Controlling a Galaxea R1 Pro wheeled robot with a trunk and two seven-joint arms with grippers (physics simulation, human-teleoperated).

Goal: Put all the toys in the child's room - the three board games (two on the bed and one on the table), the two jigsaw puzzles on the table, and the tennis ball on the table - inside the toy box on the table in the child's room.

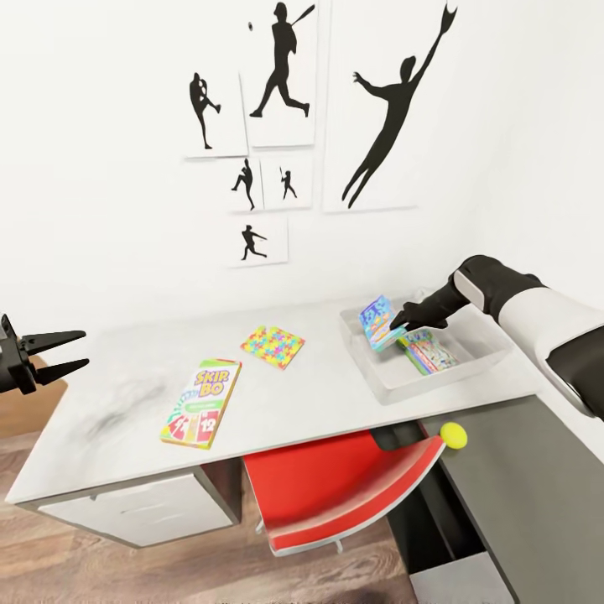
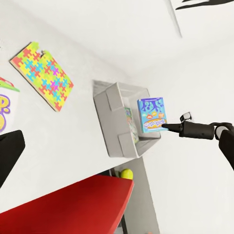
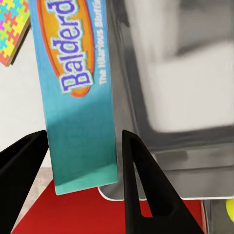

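Step in hand: I am placing the blue board game (image 1: 379,322) into the toy box (image 1: 394,384) at the right end of the table (image 1: 285,403).
Right gripper (image 1: 401,322): it holds the blue board game. In the right wrist view the box (image 3: 78,97) sits between the two fingers, reading "Balderd…".
Box position: tilted on edge over the near-left wall of the toy box, not yet lying flat.
Toy box contents: the green-edged board game (image 1: 429,351) already lies inside.
Left gripper (image 1: 50,352): wide apart and empty, hanging off the left end of the table.
Still out: the SKIP-BO box (image 1: 201,403) near-left on the table, one jigsaw puzzle (image 1: 273,346) behind it, and the tennis ball (image 1: 453,434) near the table's right near edge, by the red chair (image 1: 344,491).
Technique: I would carry the box further over the tray's middle, lower it until it clears the rim, then release, so that it drops flat beside the other game.
Hard to tell: whether the fingers press firmly, and whether the box's lower corner touches the tray wall.
Out of view: I can make out just one puzzle.
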